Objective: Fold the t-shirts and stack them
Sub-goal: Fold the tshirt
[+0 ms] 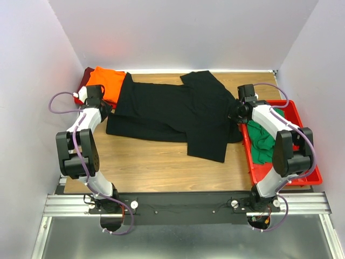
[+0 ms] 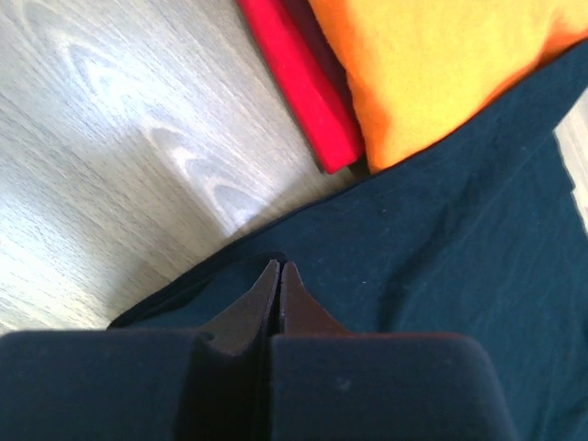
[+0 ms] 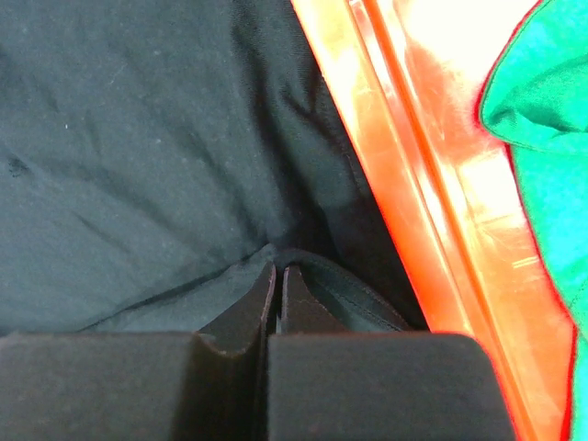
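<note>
The black t-shirt (image 1: 172, 110) lies spread across the wooden table. My left gripper (image 1: 102, 109) is at the shirt's left edge. In the left wrist view the gripper (image 2: 278, 267) has its jaws pressed together on the black hem (image 2: 211, 271). My right gripper (image 1: 235, 111) is at the shirt's right edge beside the bin. In the right wrist view the gripper (image 3: 278, 269) is shut on a fold of the black cloth (image 3: 147, 138). The folded orange t-shirt (image 1: 105, 81) lies on the dark red t-shirt (image 1: 85, 80) at the back left. The green t-shirt (image 1: 264, 141) lies in the bin.
The red plastic bin (image 1: 310, 175) stands along the table's right side, and its wall (image 3: 413, 184) is close to my right fingers. White walls close in the left, back and right. Bare wood (image 1: 156, 167) lies between the black shirt and the arm bases.
</note>
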Motion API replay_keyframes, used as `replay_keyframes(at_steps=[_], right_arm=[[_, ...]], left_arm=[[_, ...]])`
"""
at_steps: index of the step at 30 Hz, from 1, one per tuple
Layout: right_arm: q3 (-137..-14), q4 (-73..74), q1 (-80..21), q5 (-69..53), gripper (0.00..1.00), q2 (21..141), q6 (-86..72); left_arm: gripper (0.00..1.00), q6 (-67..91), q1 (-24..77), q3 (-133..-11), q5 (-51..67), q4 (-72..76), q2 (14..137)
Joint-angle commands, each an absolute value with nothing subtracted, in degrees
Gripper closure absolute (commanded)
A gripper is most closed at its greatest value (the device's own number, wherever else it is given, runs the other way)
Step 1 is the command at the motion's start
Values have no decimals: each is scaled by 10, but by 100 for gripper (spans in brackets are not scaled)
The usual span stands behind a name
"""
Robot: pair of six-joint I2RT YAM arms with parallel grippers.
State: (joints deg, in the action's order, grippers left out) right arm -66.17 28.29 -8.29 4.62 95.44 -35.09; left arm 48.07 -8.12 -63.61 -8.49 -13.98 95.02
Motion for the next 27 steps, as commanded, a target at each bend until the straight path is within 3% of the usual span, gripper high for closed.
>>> replay_keyframes(at_steps=[1, 2, 3, 4, 6, 7, 17, 27], right_arm=[[-675, 266, -76, 29, 90, 967, -351], [-676, 266, -76, 28, 78, 962, -348], [-677, 265, -77, 27, 70, 958, -344], [-677, 265, -77, 26, 52, 952, -341], [-671, 266, -77, 22, 37, 933, -337], [-667, 266, -76, 18, 34, 926, -333], [-566, 266, -135, 4, 41, 843, -359], [-490, 269, -169, 19, 41, 802, -374]], left_arm=[[76, 450, -79, -661, -84, -147, 957], [64, 441, -79, -661, -84, -144, 955], [60, 439, -79, -662, -88, -146, 946], [56, 439, -79, -662, -93, -149, 940], [52, 439, -80, -655, -108, -164, 923], [51, 440, -81, -650, -114, -175, 916], [54, 495, -76, -478, -89, -147, 825], [54, 512, -54, -445, -85, -120, 851]])
